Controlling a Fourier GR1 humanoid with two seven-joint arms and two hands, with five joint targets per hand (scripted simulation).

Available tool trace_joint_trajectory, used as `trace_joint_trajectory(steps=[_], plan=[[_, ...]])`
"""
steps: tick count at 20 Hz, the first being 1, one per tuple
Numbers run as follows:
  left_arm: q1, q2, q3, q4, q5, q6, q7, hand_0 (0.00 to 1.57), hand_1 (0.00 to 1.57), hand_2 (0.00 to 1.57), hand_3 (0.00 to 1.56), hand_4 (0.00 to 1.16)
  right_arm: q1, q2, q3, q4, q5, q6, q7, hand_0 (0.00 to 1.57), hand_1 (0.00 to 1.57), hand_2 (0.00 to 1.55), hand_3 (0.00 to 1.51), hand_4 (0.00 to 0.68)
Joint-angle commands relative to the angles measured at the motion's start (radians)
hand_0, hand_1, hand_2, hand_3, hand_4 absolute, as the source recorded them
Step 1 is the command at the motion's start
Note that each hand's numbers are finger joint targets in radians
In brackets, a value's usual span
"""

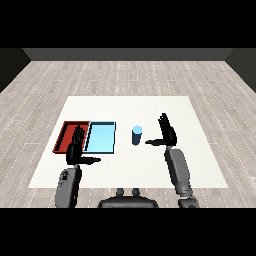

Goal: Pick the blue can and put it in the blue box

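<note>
A light blue can (136, 135) stands upright on the white table (150, 107), just right of the light blue tray (101, 137). My right hand (168, 133) is open to the right of the can, fingers straight and thumb stretched toward it, with a gap between thumb and can. My left hand (76, 147) is open too, fingers pointing up, lying over the near edge where the red tray (68, 134) and the light blue tray meet. Neither hand holds anything.
The red tray and the light blue tray lie side by side at the table's left. Bare white table stretches behind the can and to the right of my right hand. Wooden floor surrounds the table.
</note>
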Motion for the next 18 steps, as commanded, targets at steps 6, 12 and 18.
trace_joint_trajectory(steps=[6,12,18], plan=[[0.055,-0.018,-0.017,-0.011,-0.015,-0.001,-0.051,0.00,0.00,0.00,0.00,0.00,0.060,0.026,0.045,-0.119,-0.030,-0.005,0.063,0.00,0.00,0.00,0.00,0.000],[0.055,0.022,0.023,-0.114,0.065,-0.037,0.045,0.00,0.00,0.00,0.00,0.00,-0.080,0.042,0.050,0.155,-0.065,-0.055,-0.057,0.00,0.00,0.00,0.00,0.000],[-0.017,0.036,0.062,0.015,0.066,-0.043,-0.014,0.00,0.00,0.00,0.00,0.00,-0.078,0.043,0.049,0.159,-0.132,-0.061,-0.030,0.00,0.00,0.00,0.00,0.000]])
